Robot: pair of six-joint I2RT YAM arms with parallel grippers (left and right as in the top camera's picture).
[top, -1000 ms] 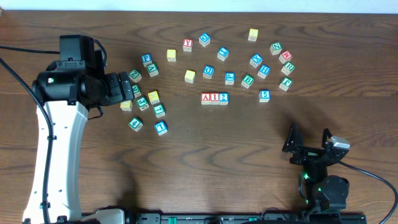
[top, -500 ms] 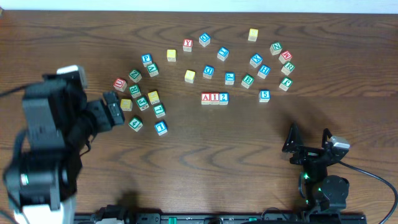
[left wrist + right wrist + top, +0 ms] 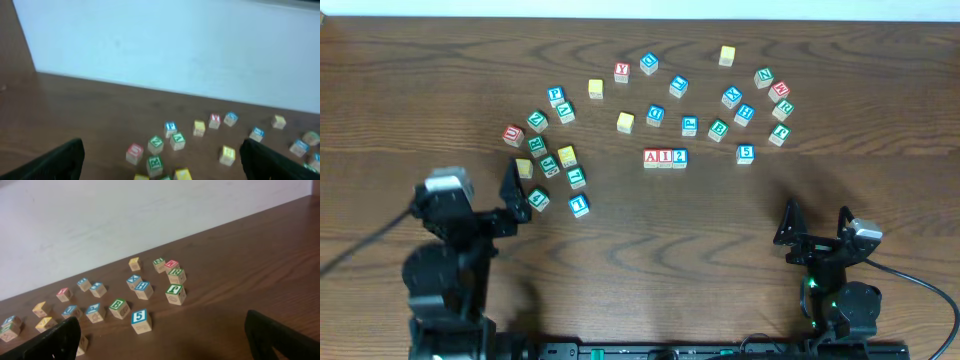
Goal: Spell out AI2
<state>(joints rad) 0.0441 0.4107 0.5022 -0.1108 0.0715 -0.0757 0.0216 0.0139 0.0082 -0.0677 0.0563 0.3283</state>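
A (image 3: 651, 157), I (image 3: 665, 157) and 2 (image 3: 679, 157) sit touching in a row on the worktop (image 3: 650, 260), just above the centre of the overhead view. My left end effector (image 3: 520, 192) and right end effector (image 3: 816, 220) are both spread wide and empty, low in the frame. I judge these cubes light, rigid and a little slick, so they're best pinched from above across two opposite flat faces.

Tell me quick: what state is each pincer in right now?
Left pincer: open, holding nothing.
Right pincer: open, holding nothing.
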